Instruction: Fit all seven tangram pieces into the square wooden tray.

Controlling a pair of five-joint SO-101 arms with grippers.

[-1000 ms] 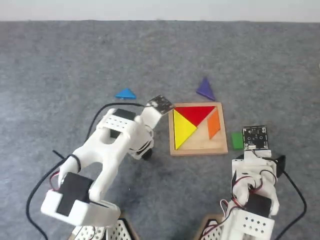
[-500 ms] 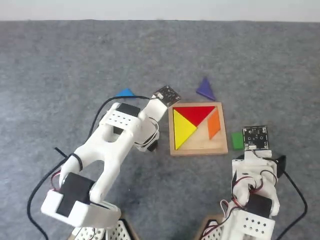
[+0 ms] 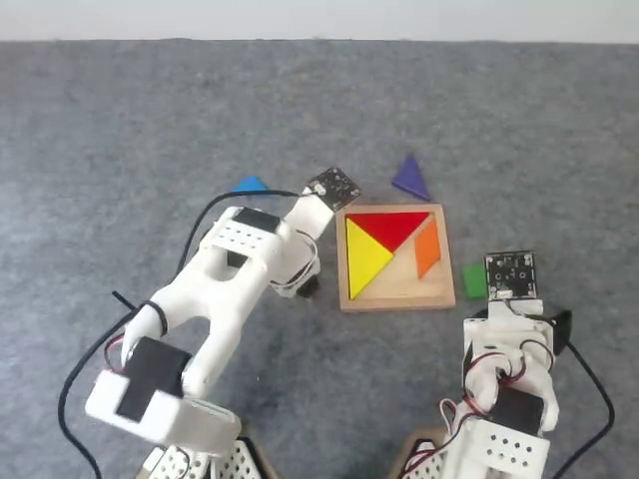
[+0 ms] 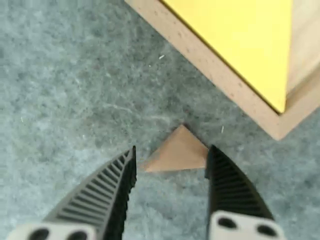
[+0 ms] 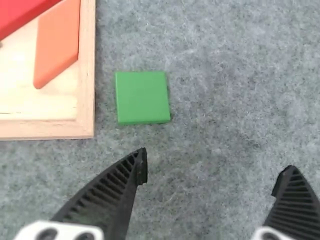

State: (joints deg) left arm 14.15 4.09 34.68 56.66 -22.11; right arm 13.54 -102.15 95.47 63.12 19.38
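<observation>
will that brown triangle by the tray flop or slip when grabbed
Probably stiff and light: the brown triangle looks thin and solid. Lying flat on the grey mat, its slanted edges may slip from the left gripper.

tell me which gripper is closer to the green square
Right. The right gripper hangs open just short of the green square, beside the tray. The left gripper is on the tray's left side, its fingers open either side of a small brown triangle.

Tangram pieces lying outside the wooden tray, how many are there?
4: blue triangle and purple triangle beyond the tray, green square beside its right edge, tan triangle between the fingers of the left gripper.
</observation>
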